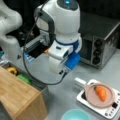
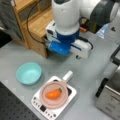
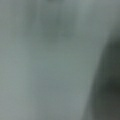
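Step in hand, as I judge it: free positioning. The gripper [image 1: 62,71] hangs above the bare grey tabletop [image 1: 62,97]. I see nothing in it, and I cannot tell how its jaws stand.

The nearest loose item, the orange carrot with green top [image 1: 100,93], lies in the round pink pan [image 1: 87,96] on the white cooktop unit [image 1: 82,98], well apart from the gripper. Reaching it would call for travel toward a front view's right, then descent.

A front view shows the teal bowl [image 2: 28,73] whole. The wrist view shows grey surface and a large dark shape at the right edge, with no fingers.
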Tool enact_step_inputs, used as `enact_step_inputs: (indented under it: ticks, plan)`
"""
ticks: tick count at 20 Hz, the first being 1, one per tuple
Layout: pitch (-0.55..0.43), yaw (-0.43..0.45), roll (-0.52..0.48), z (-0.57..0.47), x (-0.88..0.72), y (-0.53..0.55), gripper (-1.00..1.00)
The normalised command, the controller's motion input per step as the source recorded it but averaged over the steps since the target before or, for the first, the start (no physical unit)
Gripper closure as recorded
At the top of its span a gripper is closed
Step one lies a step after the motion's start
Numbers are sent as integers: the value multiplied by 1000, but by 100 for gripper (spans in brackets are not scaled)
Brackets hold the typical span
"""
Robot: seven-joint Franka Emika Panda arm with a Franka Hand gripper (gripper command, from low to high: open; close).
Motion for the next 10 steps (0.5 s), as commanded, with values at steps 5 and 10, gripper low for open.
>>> enact_step_inputs:
  ticks: [5,10]
  plan:
    - [-324,48,70,-97,-647,-330,-100]
    - [-260,96,-47,24,-364,-205,-100]
